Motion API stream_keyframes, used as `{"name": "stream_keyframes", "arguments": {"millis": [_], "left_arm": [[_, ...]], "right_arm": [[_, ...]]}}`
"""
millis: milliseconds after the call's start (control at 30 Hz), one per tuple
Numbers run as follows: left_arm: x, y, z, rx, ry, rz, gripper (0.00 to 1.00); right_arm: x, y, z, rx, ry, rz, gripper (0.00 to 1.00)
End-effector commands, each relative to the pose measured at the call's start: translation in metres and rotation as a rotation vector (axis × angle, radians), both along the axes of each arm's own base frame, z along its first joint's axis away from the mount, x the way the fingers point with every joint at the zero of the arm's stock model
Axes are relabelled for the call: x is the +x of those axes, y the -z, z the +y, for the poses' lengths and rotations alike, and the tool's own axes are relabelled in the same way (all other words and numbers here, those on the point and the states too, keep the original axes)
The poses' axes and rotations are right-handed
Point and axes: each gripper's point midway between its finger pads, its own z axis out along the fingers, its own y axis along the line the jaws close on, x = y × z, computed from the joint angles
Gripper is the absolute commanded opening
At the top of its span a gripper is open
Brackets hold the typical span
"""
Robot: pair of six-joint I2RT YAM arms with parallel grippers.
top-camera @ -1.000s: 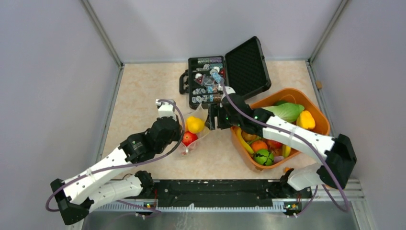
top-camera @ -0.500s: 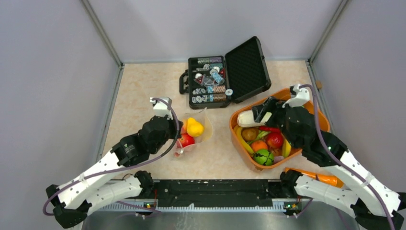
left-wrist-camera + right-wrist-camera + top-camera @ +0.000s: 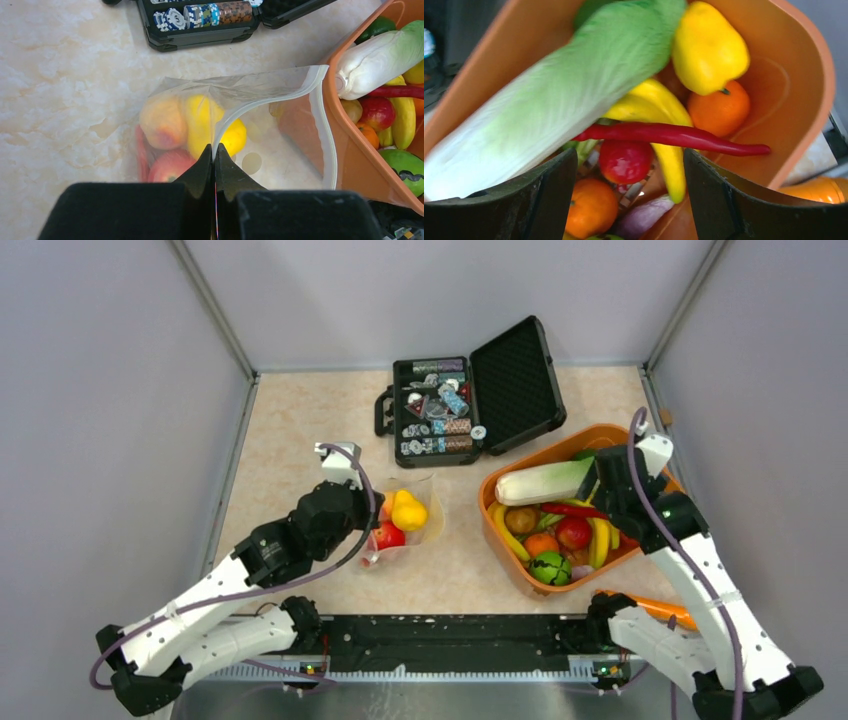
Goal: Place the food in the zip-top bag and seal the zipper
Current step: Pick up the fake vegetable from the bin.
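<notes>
Claw: left gripper (image 3: 214, 152) pinched tight on the near rim of the zip-top bag (image 3: 280, 125)
Bag: mouth gapes right of the claw; zipper (image 3: 324, 120) edges it
Inside: peach (image 3: 162, 122) ahead-left; yellow pepper (image 3: 220, 127) just ahead; red fruit (image 3: 169, 167) left of the tips
Around: orange tub (image 3: 350, 160) right, just beside the bag; black case (image 3: 200, 37) far ahead

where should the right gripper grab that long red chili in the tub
I'd pinch the red chili at its thin middle from above, fingers closing across its width. It lies flat on top of the pile, over the banana, both long sides exposed.
</notes>
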Motion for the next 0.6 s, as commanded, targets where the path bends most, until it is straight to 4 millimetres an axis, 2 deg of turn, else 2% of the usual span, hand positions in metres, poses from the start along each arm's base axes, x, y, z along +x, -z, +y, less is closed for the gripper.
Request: {"name": "stream_keyframes", "arguments": {"millis": [0, 300, 333, 467, 500, 567], "left_arm": [[0.005, -0.026, -0.008, -0.054, 0.018, -0.055, 0.00], [0.004, -0.029, -0.010, -0.060, 0.030, -0.058, 0.00], [0.004, -0.029, -0.010, -0.059, 0.030, -0.059, 0.00], [0.004, -0.027, -0.010, -0.057, 0.031, -0.057, 0.00], [0.004, -0.027, -0.011, -0.059, 0.035, -0.058, 0.00], [0.004, -0.030, -0.012, -0.064, 0.042, -0.063, 0.00]], "right_arm": [[-0.002, 0.023, -0.024, 0.041, 0.065, 0.041, 0.75], [0.029, 0.023, -0.088, 0.001, 0.255, -0.008, 0.78], [0.033, 0.023, -0.091, -0.010, 0.240, -0.005, 0.79], [0.051, 0.017, -0.095, -0.093, 0.127, 0.022, 0.97], [0.056, 0.019, -0.094, -0.122, 0.069, 0.048, 0.99], [0.058, 0.028, -0.099, -0.151, 0.066, 0.120, 0.99]]}}
